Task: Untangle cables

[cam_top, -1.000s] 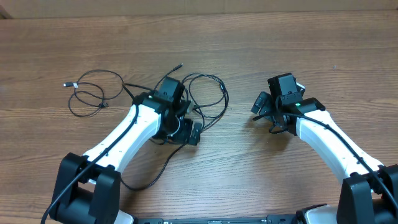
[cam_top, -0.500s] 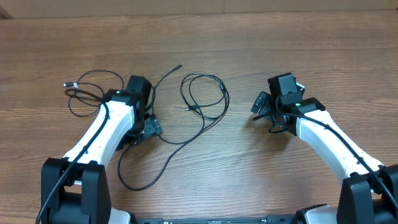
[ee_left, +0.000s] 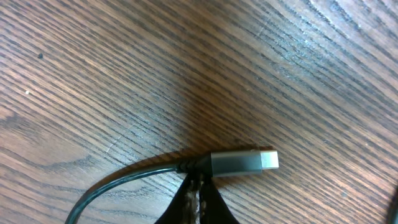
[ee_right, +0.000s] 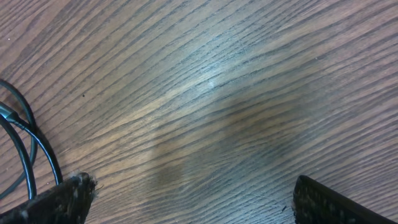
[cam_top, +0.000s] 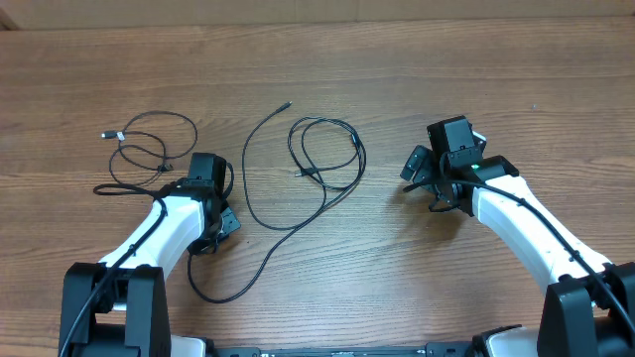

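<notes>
In the left wrist view my left gripper (ee_left: 198, 190) is shut on a thin black cable (ee_left: 124, 180), just behind its grey metal plug (ee_left: 244, 161), low over the wood. From overhead this gripper (cam_top: 210, 233) sits at the front left, and the cable trails from it in a bend (cam_top: 213, 296) toward the table's middle. A looped cable (cam_top: 327, 154) lies at centre. Another strand (cam_top: 246, 164) rises to a tip near the back. A small coil with a silver plug (cam_top: 149, 149) lies at the far left. My right gripper (cam_top: 422, 183) is open over bare wood.
The right wrist view shows both right fingertips (ee_right: 62, 199) wide apart, with a bit of the looped cable (ee_right: 25, 146) at the left edge. The wooden table (cam_top: 417, 79) stretches behind the cables.
My left arm has swung from the central tangle to the front left. Its jaws, open before, have shut on the cable by the plug. The right arm has not moved.
</notes>
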Controlling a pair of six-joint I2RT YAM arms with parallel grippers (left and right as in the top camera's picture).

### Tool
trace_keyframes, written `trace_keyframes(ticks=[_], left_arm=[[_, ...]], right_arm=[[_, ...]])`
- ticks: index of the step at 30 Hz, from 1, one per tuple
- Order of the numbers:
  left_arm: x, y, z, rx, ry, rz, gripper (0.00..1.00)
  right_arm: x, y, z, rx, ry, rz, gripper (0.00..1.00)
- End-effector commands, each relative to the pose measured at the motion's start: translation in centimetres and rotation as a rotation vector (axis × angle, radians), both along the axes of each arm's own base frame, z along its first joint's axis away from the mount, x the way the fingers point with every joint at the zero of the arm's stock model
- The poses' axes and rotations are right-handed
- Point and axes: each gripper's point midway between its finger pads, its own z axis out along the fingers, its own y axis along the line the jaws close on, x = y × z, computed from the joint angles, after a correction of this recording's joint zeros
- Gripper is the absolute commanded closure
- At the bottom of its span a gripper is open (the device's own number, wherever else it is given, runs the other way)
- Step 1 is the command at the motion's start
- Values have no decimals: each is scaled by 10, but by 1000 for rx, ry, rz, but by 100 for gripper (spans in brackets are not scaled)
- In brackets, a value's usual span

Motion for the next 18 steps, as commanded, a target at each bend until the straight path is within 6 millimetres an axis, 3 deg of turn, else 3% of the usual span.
trace_keyframes(ticks=[1, 6, 8, 11, 14, 15, 17, 18], left_arm=[[-16, 4, -10, 15, 87, -74, 96], [33, 0, 50, 15, 9, -154, 96], [61, -12, 77, -30, -69, -229, 96], [89, -36, 101, -140, -176, -313, 96], [98, -51, 108, -216, -221, -332, 96], [95, -54, 108, -235, -214, -335, 89], [90, -52, 106, -230, -188, -331, 66], [83, -47, 104, -208, -157, -323, 37]], right_arm=[[0, 0, -3, 1, 6, -5, 0], [-2, 8, -4, 46, 18, 13, 0], [-2, 31, -2, 169, 25, 63, 0], [-2, 70, 7, 370, 26, 158, 0], [-8, 84, 7, 397, 43, 197, 0], [-13, 90, 5, 392, 55, 214, 0], [-20, 97, 2, 389, 69, 239, 0], [-27, 103, -2, 383, 81, 260, 0]])
